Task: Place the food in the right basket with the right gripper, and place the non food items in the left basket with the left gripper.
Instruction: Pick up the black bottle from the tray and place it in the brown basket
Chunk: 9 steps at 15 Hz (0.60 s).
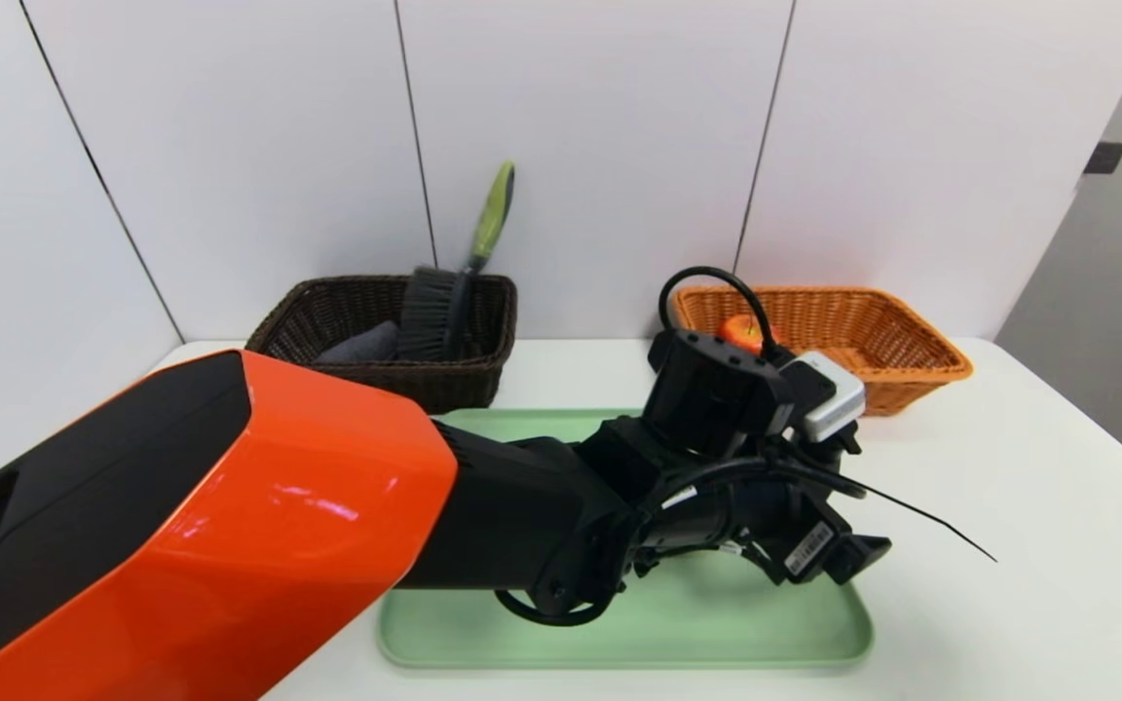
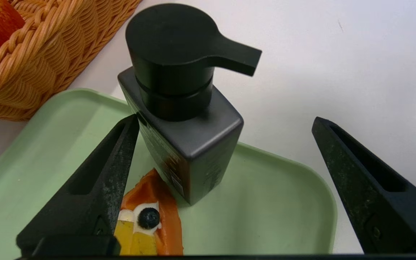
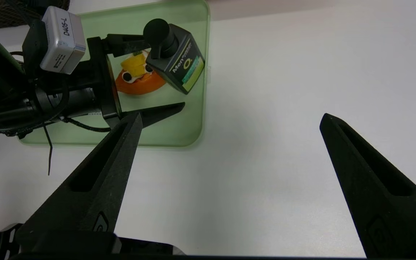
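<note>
The black pump bottle [image 2: 190, 137] stands upright on the green tray [image 2: 265, 202], between the wide-open fingers of my left gripper [image 2: 225, 119] and close to one fingertip; nothing is gripped. The tart slice [image 2: 157, 216] lies on the tray right beside the bottle's base. In the head view my left arm hides both. The apple [image 1: 742, 333] sits in the orange right basket [image 1: 873, 331]. The brush [image 1: 434, 307] and grey cloth roll [image 1: 363, 346] are in the dark left basket [image 1: 327, 312]. My right gripper [image 3: 231, 116] hangs open and empty over bare table beside the tray.
The tray [image 1: 717, 623] lies in the middle of the white table [image 1: 1009, 584], in front of both baskets. The orange basket's corner [image 2: 31, 72] is close to the tray's far corner. A white wall stands right behind the baskets.
</note>
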{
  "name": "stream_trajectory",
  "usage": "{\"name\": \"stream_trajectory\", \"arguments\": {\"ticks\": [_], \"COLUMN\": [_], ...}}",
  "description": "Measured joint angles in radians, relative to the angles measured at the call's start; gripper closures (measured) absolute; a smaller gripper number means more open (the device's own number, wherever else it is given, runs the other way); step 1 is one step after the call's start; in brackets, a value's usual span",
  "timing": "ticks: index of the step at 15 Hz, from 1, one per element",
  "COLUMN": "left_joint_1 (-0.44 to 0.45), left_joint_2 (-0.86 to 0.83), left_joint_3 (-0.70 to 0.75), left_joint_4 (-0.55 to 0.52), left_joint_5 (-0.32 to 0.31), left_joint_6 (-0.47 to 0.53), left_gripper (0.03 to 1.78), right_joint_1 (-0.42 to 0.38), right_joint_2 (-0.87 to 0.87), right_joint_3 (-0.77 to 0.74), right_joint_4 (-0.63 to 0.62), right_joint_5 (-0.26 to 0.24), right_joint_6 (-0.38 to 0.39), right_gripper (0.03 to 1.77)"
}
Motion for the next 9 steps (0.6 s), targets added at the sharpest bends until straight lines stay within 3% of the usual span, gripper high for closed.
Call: {"name": "stream_trajectory", "arguments": {"ticks": [9], "left_joint_1": [0.047], "left_joint_2": [0.061], "left_joint_3": [-0.074], "left_joint_4": [0.005], "left_joint_5": [0.003], "left_joint_6": [0.0], "left_gripper": [0.12], "right_joint_1": [0.0], "right_joint_2": [-0.008], "right_joint_3": [0.015], "right_joint_4": [0.0], "right_joint_5": [0.0], "right_joint_6": [0.0], "right_gripper": [0.1]}}
